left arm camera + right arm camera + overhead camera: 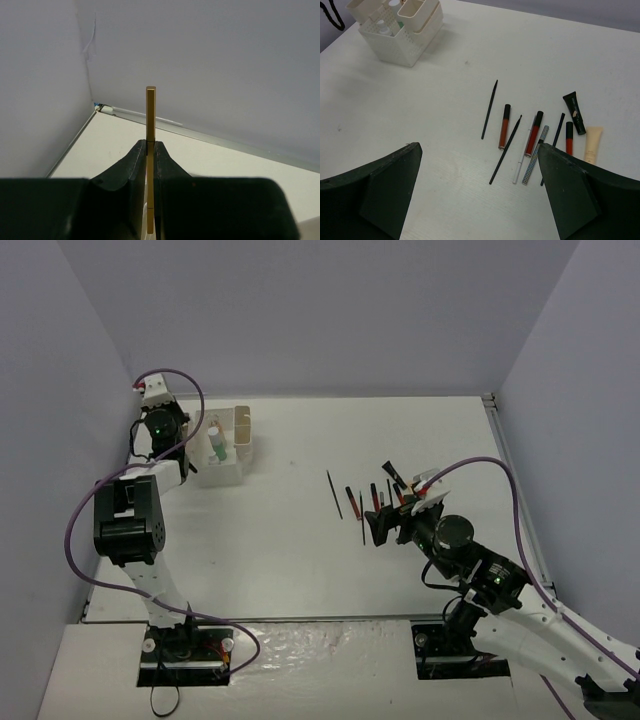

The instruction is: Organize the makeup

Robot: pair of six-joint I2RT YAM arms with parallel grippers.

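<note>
The tan stick [150, 112] is in plain view along its lower length, pinched between the left tool's [150, 144] fingers. The box [400, 47] is cropped at the top edge, its contents only partly visible.

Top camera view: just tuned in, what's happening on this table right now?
The left gripper is shut on a thin tan-gold stick, close to the white perforated compartment box at the far left, which already holds a green capped bottle. The right gripper is open above the loose black, red and tan pencils, brushes and tubes lying on the table, holding nothing.
</note>
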